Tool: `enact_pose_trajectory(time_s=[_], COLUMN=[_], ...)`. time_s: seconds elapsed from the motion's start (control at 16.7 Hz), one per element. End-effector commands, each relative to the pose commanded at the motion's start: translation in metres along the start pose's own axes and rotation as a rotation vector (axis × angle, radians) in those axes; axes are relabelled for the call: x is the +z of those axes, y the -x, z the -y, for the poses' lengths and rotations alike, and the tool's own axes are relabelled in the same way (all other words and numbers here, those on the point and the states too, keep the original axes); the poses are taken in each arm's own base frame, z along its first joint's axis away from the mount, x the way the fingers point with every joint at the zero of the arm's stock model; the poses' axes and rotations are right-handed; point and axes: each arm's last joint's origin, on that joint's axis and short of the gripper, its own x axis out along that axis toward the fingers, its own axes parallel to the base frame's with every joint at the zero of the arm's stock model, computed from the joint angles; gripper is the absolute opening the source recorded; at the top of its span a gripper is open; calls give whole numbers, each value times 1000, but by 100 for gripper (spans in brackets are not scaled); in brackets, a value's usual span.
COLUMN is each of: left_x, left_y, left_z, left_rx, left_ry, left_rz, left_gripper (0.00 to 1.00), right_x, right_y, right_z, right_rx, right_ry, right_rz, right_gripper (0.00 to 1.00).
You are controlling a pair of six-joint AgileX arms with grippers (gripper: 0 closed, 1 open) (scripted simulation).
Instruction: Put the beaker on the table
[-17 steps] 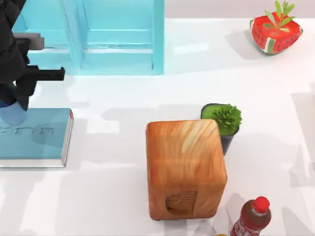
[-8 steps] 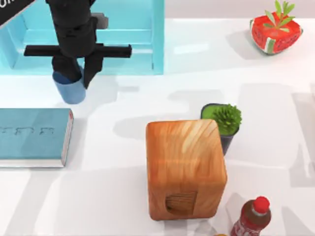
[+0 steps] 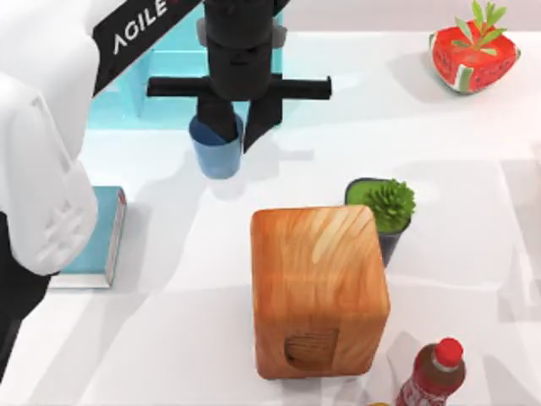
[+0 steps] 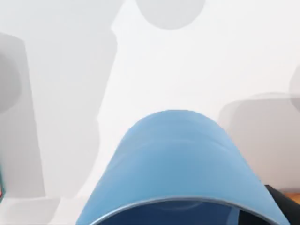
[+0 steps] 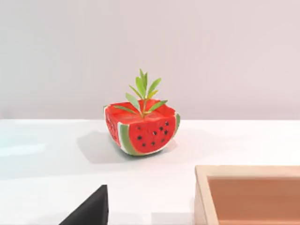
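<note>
- Left claw [image 3: 228, 134] in the upper middle of the top view, clamped on the beaker [image 3: 216, 154], one dark finger inside the rim, the other outside the wall.
- Beaker hanging directly under the claw, rim up against the fingers, tapered blue body pointing down toward the counter [image 3: 473, 169]; long axis near vertical, with perhaps a slight lean.
- In the left wrist view, beaker [image 4: 174, 164] large and close, with bare white counter [image 4: 187, 70] and soft shadows beyond it.
- Height of the beaker's base above the counter hard to judge from above; by its shadow, probably lifted rather than resting.
- Below it, open white counter in front of the light-blue shelf unit [image 3: 161, 76], with the teal book [image 3: 97, 237] toward the lower left and the wooden block [image 3: 319, 289] toward the lower right, both apart from the beaker.
- Potted plant [image 3: 385, 211] beside the block's upper right corner, watermelon planter [image 3: 473, 55] at the upper right, red-capped bottle [image 3: 433, 372] at the lower right.
- Likely next: straight descent until the base meets the counter, then release; risk of tipping if let go while leaning.
- Left arm reaching in from the left edge, white link [image 3: 42, 169] large in the foreground, wrist pointing down.
- Right arm parked, its wrist view looking across the counter at the watermelon planter [image 5: 142, 126]; state of the right claw impossible to tell.
</note>
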Motion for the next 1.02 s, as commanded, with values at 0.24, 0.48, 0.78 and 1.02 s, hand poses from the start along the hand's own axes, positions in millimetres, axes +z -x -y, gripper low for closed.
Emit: enact_pose_trajectory(time_s=[0.24,0.48,0.78,1.02], left_x=[1,3,1,0], left_y=[0,-12,-53,-64], left_z=[-1,-3,-7,-8], left_rx=[-3,-4,4,0], left_ry=[2,6,3,0], left_rz=[1,3,-7,0], left_gripper=[0,0,0,0], right_x=[0,0,0,0], right_y=[0,0,0,0], right_z=[0,0,0,0], right_rx=[0,0,0,0], right_ry=[0,0,0,0], right_rz=[0,0,0,0], right_gripper=[100,100,100,100])
